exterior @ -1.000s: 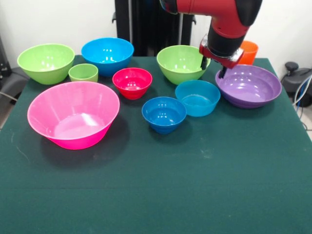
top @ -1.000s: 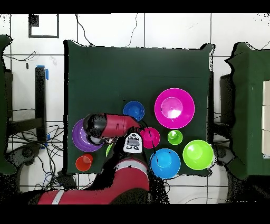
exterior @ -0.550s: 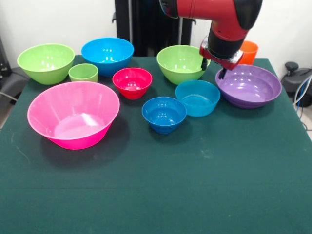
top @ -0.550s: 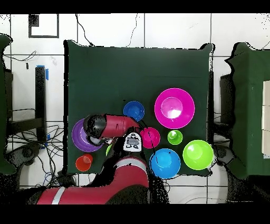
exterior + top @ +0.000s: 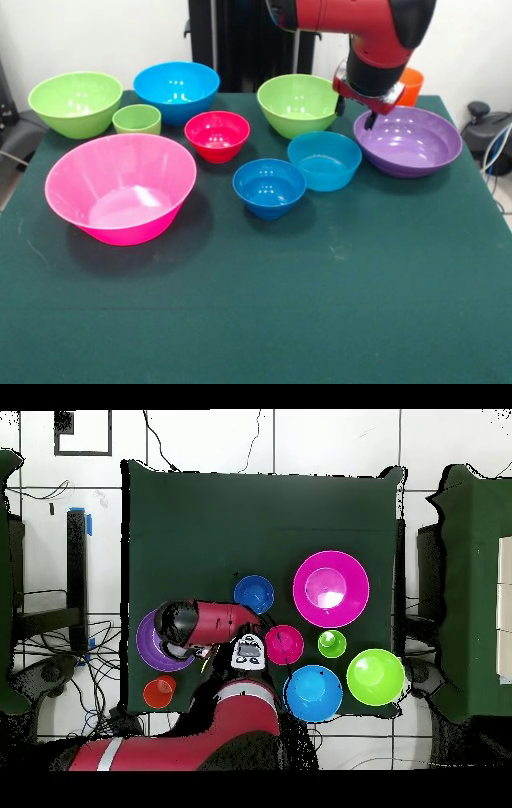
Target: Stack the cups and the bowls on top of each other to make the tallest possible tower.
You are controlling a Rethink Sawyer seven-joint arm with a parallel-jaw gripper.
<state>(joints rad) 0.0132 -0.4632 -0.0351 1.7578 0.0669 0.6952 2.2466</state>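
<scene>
Here your claw [image 5: 354, 114] hangs spread and empty over the purple bowl [image 5: 410, 142]; pinch its thin rim, since it looks light, stiff, slick.

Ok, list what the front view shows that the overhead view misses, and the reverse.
Only the front view: the teal bowl and the gripper, open over the purple bowl's edge; from above the arm covers both. Only the overhead view: floor tiles beside the table. Both: the pink bowl, purple bowl, small blue bowl, red bowl and orange cup.
</scene>
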